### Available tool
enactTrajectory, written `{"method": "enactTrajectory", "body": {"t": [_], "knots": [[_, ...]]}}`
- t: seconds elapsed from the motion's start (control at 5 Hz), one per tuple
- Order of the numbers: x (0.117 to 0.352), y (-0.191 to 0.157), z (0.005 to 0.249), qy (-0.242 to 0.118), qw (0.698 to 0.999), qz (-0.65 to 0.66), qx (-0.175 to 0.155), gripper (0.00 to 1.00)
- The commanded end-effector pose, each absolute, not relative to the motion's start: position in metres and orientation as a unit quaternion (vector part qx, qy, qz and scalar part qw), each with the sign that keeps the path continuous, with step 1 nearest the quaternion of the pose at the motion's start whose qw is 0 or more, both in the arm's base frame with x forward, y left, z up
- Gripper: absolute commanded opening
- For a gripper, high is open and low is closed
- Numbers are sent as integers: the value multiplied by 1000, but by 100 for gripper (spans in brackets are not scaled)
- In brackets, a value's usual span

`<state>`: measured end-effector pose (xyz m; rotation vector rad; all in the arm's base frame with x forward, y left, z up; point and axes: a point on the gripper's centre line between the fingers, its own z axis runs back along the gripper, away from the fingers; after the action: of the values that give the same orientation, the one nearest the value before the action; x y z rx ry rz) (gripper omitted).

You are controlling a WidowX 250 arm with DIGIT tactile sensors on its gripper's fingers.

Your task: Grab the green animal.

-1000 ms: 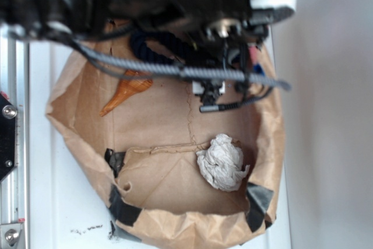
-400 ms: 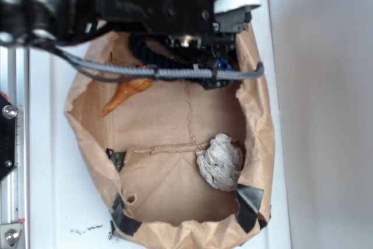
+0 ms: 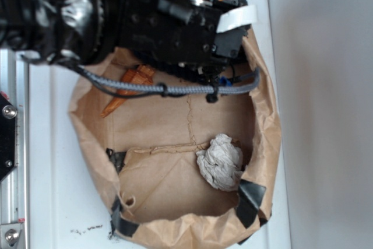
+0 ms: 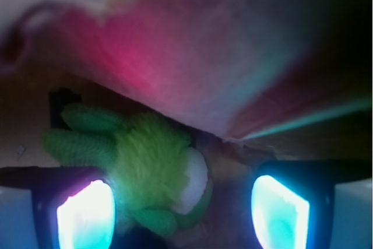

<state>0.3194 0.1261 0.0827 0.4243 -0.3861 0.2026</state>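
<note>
While the arm hides the far end of the brown paper bag point(image 3: 265, 121) in the exterior view, the wrist view shows the tool point(image 4: 183, 208) spread wide and holding nothing, the green animal point(image 4: 145, 170) lying between its fingers, close against the left finger point(image 4: 84, 214).

Black arm point(image 3: 145, 16), grey braided cable point(image 3: 175, 90), white tab point(image 3: 236, 18).
</note>
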Motion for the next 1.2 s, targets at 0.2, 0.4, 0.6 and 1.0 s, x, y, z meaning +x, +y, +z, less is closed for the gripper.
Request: {"method": "enactTrajectory", "body": {"t": [0.2, 0.4, 0.6, 1.0], "knots": [[329, 115, 117, -164, 982, 48, 87, 100], [331, 115, 121, -167, 981, 50, 81, 100], [338, 116, 118, -170, 979, 60, 96, 100], [352, 124, 105, -187, 963, 107, 163, 100]]}}
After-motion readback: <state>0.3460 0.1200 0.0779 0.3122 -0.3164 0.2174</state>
